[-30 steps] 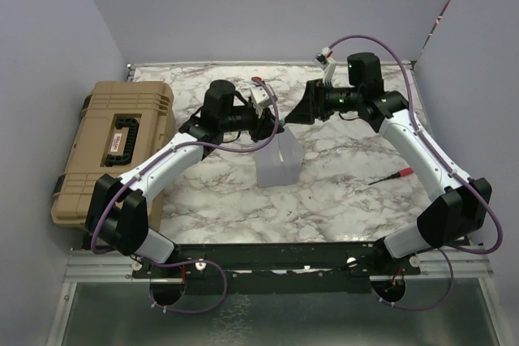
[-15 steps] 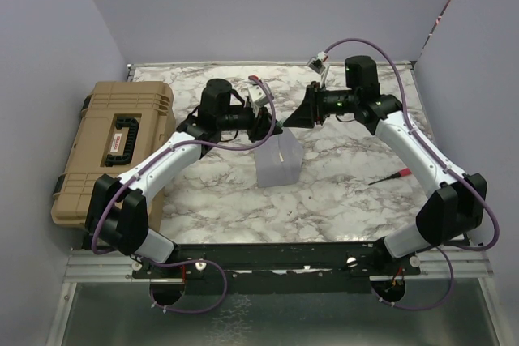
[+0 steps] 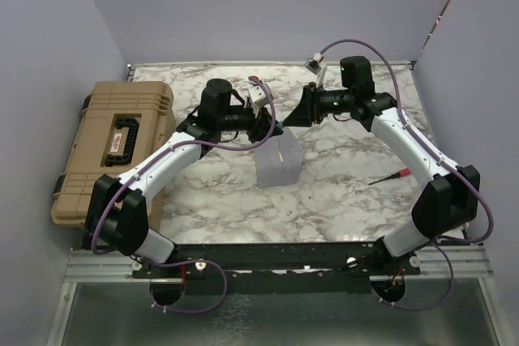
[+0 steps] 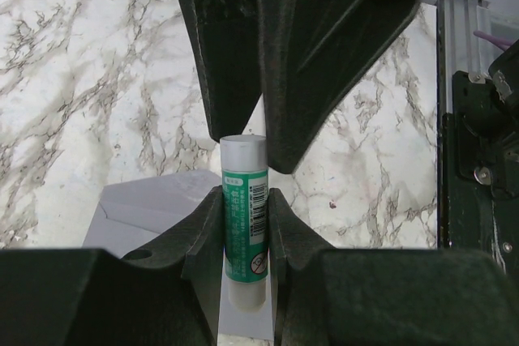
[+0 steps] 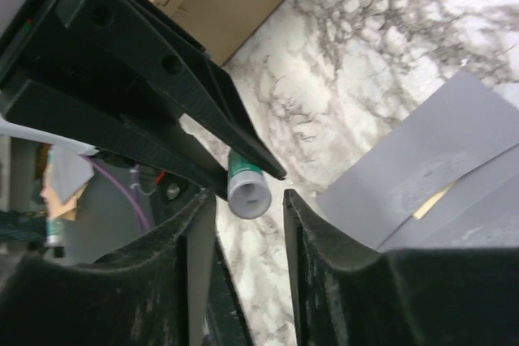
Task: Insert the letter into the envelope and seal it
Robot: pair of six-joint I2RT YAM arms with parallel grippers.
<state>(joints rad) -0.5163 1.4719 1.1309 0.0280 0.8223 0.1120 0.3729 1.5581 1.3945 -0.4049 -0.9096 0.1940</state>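
The grey envelope lies mid-table with its flap open; it also shows in the left wrist view and the right wrist view. A thin peach sliver of the letter shows inside it. My left gripper is shut on a green-and-white glue stick, held above the envelope's far edge. My right gripper is open, its jaws on either side of the stick's white cap, facing the left gripper.
A big tan hard case sits at the table's left edge. A red-handled tool lies on the marble at the right. Purple walls close in the back and both sides.
My right gripper has partly closed around the glue stick held by the left gripper. The left gripper and the envelope have stayed put.
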